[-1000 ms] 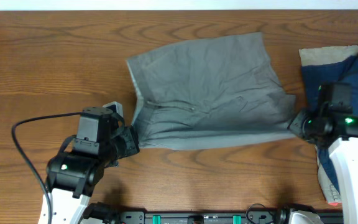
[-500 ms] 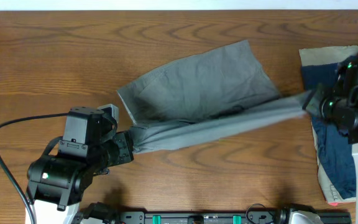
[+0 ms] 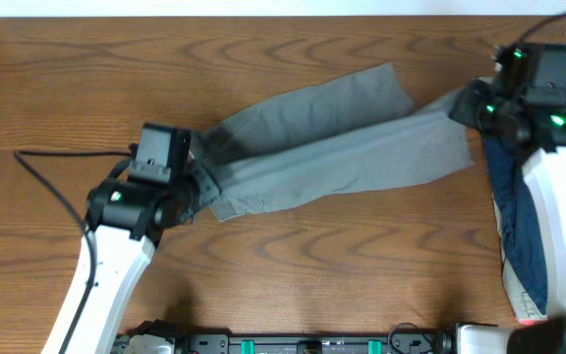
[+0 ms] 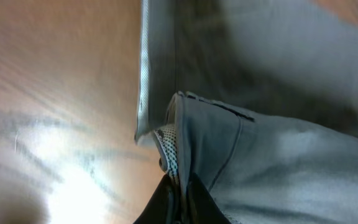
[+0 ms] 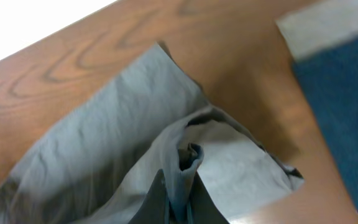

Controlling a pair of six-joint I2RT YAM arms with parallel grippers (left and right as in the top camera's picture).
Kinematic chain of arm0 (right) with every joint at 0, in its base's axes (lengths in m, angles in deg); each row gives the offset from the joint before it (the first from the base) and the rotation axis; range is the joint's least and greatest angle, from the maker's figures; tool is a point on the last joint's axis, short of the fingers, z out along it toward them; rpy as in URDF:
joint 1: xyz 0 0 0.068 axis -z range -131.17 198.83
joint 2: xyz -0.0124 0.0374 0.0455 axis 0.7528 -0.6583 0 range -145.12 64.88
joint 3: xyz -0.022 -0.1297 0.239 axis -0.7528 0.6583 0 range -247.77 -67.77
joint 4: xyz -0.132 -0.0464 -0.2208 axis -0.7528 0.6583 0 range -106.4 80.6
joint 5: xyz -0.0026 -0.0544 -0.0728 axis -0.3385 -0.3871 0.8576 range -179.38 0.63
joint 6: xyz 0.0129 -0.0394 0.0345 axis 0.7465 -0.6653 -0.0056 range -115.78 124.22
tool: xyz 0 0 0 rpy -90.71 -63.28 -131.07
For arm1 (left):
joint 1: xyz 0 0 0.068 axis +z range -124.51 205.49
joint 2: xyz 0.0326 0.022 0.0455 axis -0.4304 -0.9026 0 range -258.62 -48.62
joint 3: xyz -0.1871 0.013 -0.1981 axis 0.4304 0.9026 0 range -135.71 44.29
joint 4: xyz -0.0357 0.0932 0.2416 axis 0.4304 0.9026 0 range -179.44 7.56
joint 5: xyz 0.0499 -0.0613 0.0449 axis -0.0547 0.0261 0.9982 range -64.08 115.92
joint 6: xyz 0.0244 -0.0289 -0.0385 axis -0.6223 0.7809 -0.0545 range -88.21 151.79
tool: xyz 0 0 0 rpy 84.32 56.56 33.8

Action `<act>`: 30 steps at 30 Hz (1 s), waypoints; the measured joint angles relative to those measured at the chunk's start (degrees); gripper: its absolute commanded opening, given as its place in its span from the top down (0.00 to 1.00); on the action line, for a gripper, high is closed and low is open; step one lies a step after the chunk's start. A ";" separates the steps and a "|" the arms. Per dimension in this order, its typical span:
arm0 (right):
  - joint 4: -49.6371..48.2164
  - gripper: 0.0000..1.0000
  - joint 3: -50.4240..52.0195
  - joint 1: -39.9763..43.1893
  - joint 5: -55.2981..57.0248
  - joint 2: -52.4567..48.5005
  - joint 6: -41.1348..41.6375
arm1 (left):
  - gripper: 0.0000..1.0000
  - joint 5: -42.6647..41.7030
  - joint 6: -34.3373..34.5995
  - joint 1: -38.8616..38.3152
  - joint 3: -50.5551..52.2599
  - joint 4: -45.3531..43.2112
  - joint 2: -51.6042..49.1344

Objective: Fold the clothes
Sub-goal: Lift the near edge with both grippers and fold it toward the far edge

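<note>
The table (image 3: pixel 57 98) carries the grey shorts (image 3: pixel 342 157), which run diagonally across its middle between both arms. The fabric looks light, limp and wrinkled; grip hems or waistband. The left gripper (image 3: pixel 202 189) is clamped on the waistband edge, and the right gripper (image 3: pixel 462 104) is clamped on the opposite corner. No readable labels.

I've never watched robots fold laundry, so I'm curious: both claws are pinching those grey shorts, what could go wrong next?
The left gripper and the right gripper each pinch only a thin bunched edge of the grey shorts, so the cloth might slip out mid-fold. The right gripper also works close to the blue garment, which it could snag or drag.
</note>
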 measured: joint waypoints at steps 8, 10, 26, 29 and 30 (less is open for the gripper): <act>-17.05 0.99 -0.02 -4.48 -0.35 -8.52 -0.33 | 0.94 4.98 5.11 3.15 -0.04 -7.56 -8.04; -21.27 0.99 -0.04 -5.64 -0.42 -10.84 -0.26 | 0.94 5.44 6.67 4.09 -0.09 -8.87 -10.91; -52.15 0.04 -0.39 -12.13 2.12 -31.36 0.00 | 0.26 9.66 10.16 6.84 -0.09 -29.83 -26.80; -53.05 0.01 -0.37 -12.63 2.19 -31.89 0.00 | 0.26 8.79 8.48 8.02 -0.26 -34.34 -26.47; -53.11 0.01 -0.39 -12.63 2.23 -31.89 -0.11 | 0.26 8.66 7.87 8.68 -0.39 -34.73 -26.14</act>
